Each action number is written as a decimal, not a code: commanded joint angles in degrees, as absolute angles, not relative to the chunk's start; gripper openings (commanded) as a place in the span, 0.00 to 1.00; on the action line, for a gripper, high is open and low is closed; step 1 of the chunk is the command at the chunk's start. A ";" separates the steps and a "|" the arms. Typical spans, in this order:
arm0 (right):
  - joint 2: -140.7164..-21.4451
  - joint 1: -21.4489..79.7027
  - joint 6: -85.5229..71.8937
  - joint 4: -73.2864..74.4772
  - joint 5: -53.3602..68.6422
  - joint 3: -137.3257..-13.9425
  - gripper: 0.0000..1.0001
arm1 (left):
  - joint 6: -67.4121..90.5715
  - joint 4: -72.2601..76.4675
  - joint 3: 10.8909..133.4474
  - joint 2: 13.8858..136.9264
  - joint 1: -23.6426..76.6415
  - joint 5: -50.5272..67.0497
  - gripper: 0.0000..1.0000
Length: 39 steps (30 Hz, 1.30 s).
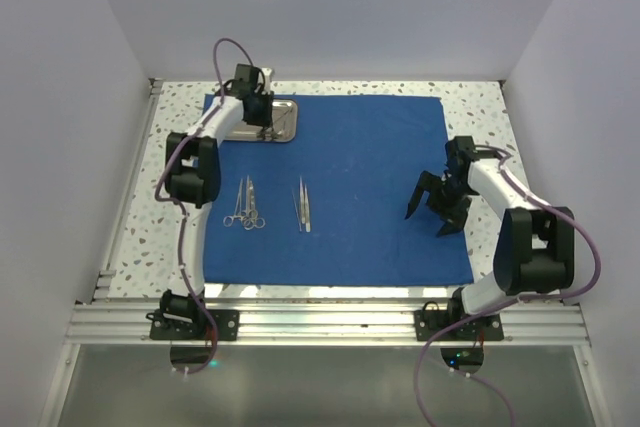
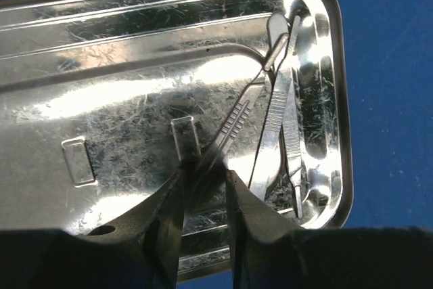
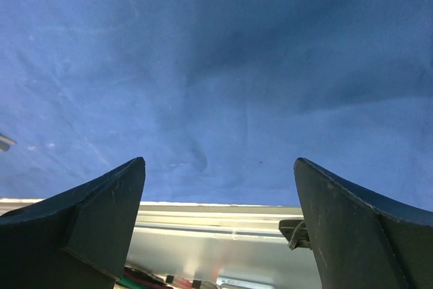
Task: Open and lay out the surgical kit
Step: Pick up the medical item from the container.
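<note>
The royal-blue cloth (image 1: pixel 370 177) lies spread flat over the table. The steel tray (image 1: pixel 285 127) sits on its far-left corner. My left gripper (image 1: pixel 262 127) reaches down into the tray (image 2: pixel 135 5). Its jaws (image 2: pixel 205 170) stand narrow, closing on the near end of a thin ribbed steel instrument (image 2: pixel 240 109). More ribbed scalpel handles lie beside it near the tray's right wall. On the cloth lie scissors and forceps (image 1: pixel 247 205) side by side, with tweezers (image 1: pixel 302 205) to their right. My right gripper (image 1: pixel 432 212) hovers open over the cloth's right part (image 3: pixel 216 65), holding nothing (image 3: pixel 220 164).
An aluminium rail (image 1: pixel 330 322) runs along the near table edge, with both arm bases bolted to it. White walls close in the left, right and back. Speckled tabletop (image 1: pixel 480 107) shows around the cloth.
</note>
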State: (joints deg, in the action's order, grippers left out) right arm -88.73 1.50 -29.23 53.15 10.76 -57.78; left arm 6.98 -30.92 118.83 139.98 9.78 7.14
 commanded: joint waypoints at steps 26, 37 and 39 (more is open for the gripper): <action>-80.42 1.49 -27.86 53.53 13.54 -53.79 0.96 | 10.02 -51.51 114.34 146.42 13.45 -3.34 0.18; -80.42 1.49 -28.21 53.44 13.45 -53.79 0.96 | 10.72 -50.37 117.51 143.09 12.74 1.58 0.00; -80.42 1.49 -28.21 53.35 13.45 -53.79 0.96 | 11.51 -49.49 117.86 141.16 12.66 2.89 0.00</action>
State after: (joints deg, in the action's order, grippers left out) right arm -82.04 1.50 -28.88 53.25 11.77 -53.93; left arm 9.78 -42.41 120.88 139.68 13.21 -1.06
